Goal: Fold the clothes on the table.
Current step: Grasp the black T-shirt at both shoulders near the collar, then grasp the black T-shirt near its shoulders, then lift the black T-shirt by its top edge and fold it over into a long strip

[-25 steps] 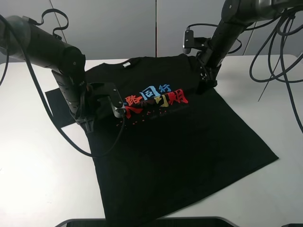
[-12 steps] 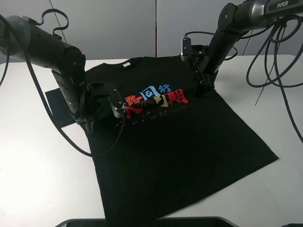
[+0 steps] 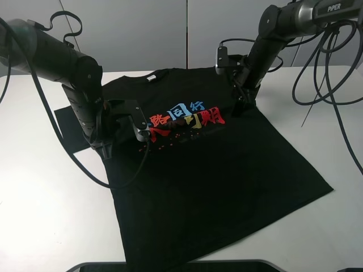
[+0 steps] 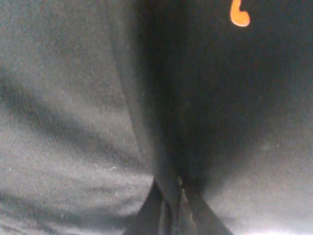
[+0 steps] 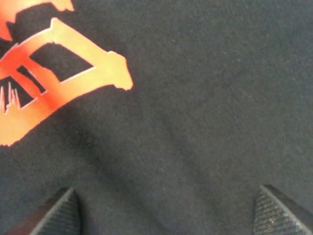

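Note:
The clothes, one black T-shirt point(image 3: 215, 170) with a blue, red and yellow print point(image 3: 187, 119) and a white neck label point(image 3: 151, 78), lie spread on the white table point(image 3: 51, 215). At the shirt's left side, by the sleeve point(image 3: 71, 127), my left gripper point(image 3: 108, 152) points down. In the left wrist view the left gripper point(image 4: 178, 210) is shut on a pinched ridge of the black cloth point(image 4: 146, 122). My right gripper point(image 3: 241, 109) hangs just right of the print. The right wrist view shows the right gripper point(image 5: 168, 213) open, its ribbed fingertips point(image 5: 58, 213) wide apart over flat cloth beside a red character point(image 5: 54, 83).
Black cables point(image 3: 334, 73) hang over the table's right side behind the right arm. A dark flat object point(image 3: 187, 265) lies at the table's front edge, under the shirt's hem. Grey cabinet doors close off the back.
The right gripper has settled lower onto the shirt beside the print, its jaws narrowing slightly. The left arm has not moved.

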